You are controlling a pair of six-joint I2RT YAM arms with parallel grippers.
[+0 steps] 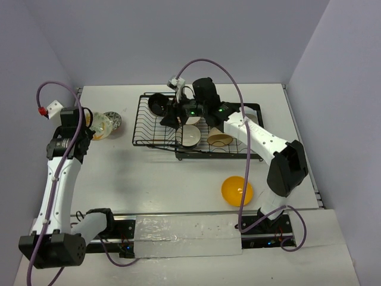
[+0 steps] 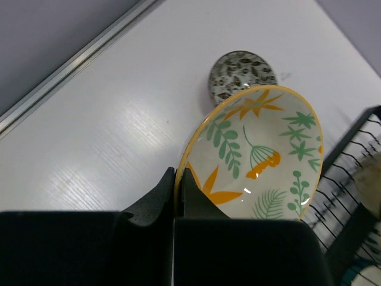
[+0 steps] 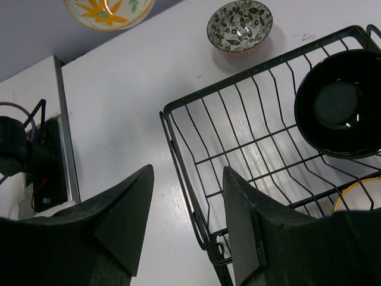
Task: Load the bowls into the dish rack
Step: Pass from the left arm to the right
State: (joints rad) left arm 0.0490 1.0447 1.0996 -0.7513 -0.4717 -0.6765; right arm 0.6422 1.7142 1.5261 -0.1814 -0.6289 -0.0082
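Note:
My left gripper point(image 2: 178, 173) is shut on the rim of a cream bowl with orange and green leaf print point(image 2: 262, 149), held left of the dish rack; in the top view the gripper point(image 1: 90, 126) and this bowl point(image 1: 101, 125) are at the far left. My right gripper point(image 3: 187, 173) is open and empty, hovering over the left edge of the black wire dish rack point(image 3: 250, 149). In the rack point(image 1: 149, 140) sit a black bowl point(image 1: 158, 104), a white bowl point(image 1: 190, 136) and a tan bowl point(image 1: 220, 138). An orange-yellow bowl point(image 1: 237, 190) sits on the table in front of the rack.
A small black-and-white speckled bowl point(image 1: 113, 120) stands on the table just beyond the leaf-print bowl, also in the left wrist view point(image 2: 242, 72) and the right wrist view point(image 3: 239, 25). The right arm's cable point(image 1: 241, 113) loops over the rack. Walls enclose the table.

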